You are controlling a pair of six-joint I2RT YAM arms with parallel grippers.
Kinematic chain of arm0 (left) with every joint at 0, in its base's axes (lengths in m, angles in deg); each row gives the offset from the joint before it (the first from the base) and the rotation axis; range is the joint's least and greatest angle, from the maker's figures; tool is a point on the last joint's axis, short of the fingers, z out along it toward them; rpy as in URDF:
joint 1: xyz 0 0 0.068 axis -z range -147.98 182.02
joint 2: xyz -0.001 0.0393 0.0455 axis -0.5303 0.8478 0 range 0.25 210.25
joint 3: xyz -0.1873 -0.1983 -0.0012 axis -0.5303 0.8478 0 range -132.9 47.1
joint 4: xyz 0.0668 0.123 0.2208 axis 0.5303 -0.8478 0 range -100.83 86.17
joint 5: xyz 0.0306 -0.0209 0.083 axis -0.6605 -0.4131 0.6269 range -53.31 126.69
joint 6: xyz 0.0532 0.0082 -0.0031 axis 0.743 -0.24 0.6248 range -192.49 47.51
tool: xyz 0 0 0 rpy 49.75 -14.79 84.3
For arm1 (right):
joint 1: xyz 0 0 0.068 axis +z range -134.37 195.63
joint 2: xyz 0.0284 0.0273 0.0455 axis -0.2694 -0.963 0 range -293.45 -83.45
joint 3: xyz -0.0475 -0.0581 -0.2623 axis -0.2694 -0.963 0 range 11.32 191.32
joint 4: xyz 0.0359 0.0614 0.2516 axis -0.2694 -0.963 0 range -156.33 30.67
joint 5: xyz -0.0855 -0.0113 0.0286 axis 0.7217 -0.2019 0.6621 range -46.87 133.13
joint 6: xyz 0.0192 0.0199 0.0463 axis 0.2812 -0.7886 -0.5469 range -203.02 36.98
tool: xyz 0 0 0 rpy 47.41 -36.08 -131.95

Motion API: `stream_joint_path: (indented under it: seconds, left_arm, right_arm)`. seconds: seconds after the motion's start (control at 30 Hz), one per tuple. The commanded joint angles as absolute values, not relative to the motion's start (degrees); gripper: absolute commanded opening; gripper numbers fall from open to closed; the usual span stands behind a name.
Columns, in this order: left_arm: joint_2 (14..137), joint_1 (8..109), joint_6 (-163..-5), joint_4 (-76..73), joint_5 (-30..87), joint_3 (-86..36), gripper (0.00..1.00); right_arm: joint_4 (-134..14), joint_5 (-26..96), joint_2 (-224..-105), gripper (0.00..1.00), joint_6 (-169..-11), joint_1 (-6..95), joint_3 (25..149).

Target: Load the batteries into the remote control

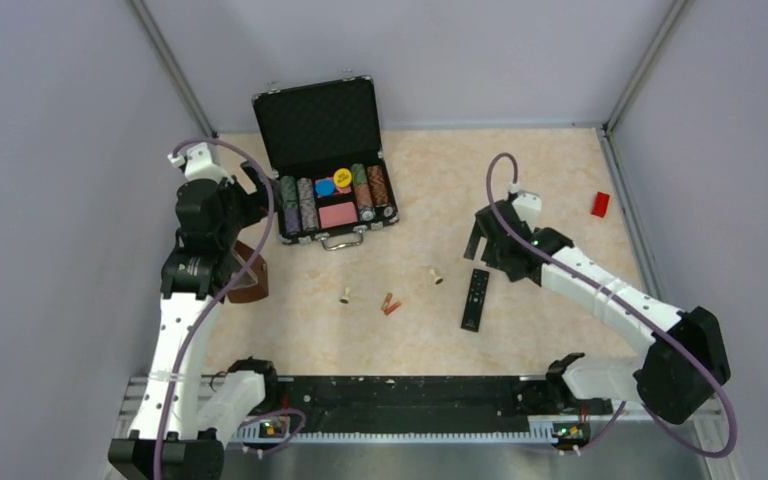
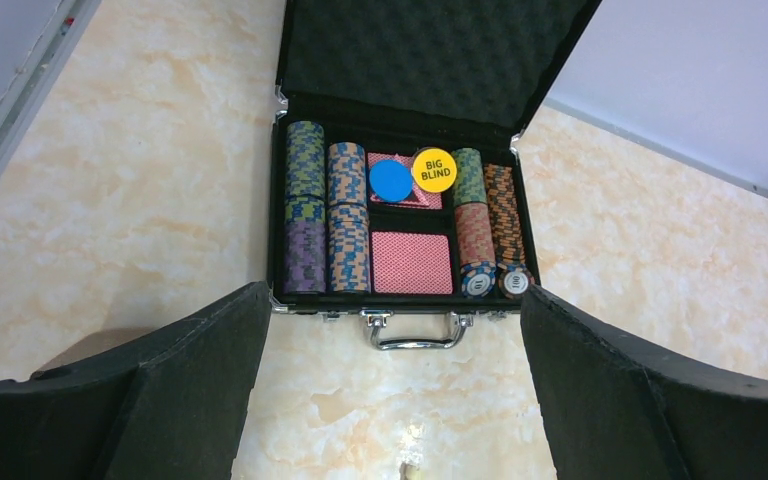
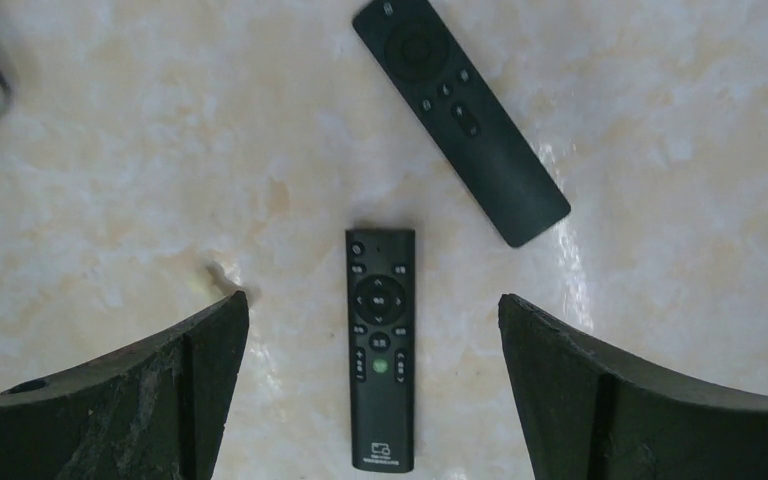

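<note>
- Right gripper (image 3: 370,305): fingers spread wide, holding nothing.
- Remote (image 3: 380,350) lies flat and buttons up on the table (image 3: 110,150), at bottom centre of the right wrist view. It sits between the two fingers and clear of both.
- Second black bar (image 3: 460,120) lies tilted at upper centre, apart from the remote.
- Batteries (image 1: 391,304) lie close together at lower centre of the top view, well apart from both grippers.
- Left gripper (image 2: 392,292): spread wide, empty, facing the open chip case (image 2: 440,50) in the upper left of the top view.
</note>
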State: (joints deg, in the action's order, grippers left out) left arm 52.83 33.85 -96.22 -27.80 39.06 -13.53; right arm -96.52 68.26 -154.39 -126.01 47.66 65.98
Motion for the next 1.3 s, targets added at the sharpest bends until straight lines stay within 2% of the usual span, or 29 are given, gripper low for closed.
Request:
stream_joint_path:
  seconds: [0.0, 0.4, 0.63, 0.77, 1.0, 1.27]
  left_arm:
    - [48.7, 33.7, -96.6, -24.6, 38.3, -11.0, 0.99]
    - [41.6, 33.7, -101.9, -26.0, 31.5, -5.7, 0.99]
    - [39.4, 33.7, -102.7, -27.9, 31.5, -4.9, 0.98]
    - [38.8, 33.8, -103.1, -27.8, 31.1, -4.1, 0.98]
    - [39.1, 33.9, -106.7, -23.8, 27.4, -1.4, 0.98]
    - [45.0, 34.0, -109.2, -20.8, 16.7, -1.6, 0.94]
  right_arm:
    - [-102.0, 73.7, -154.9, 0.93, -137.7, 53.2, 61.7]
    - [-103.0, 68.3, -166.8, 0.92, -147.3, 62.1, 60.1]
    - [-102.8, 67.5, -168.5, 0.8, -149.2, 62.0, 58.1]
    - [-100.5, 66.1, -167.3, 0.76, -150.0, 62.0, 54.8]
    - [-95.0, 62.4, -163.5, 0.6, -147.2, 60.7, 50.1]
    - [-92.8, 62.0, -164.4, 0.29, -138.2, 59.3, 51.4]
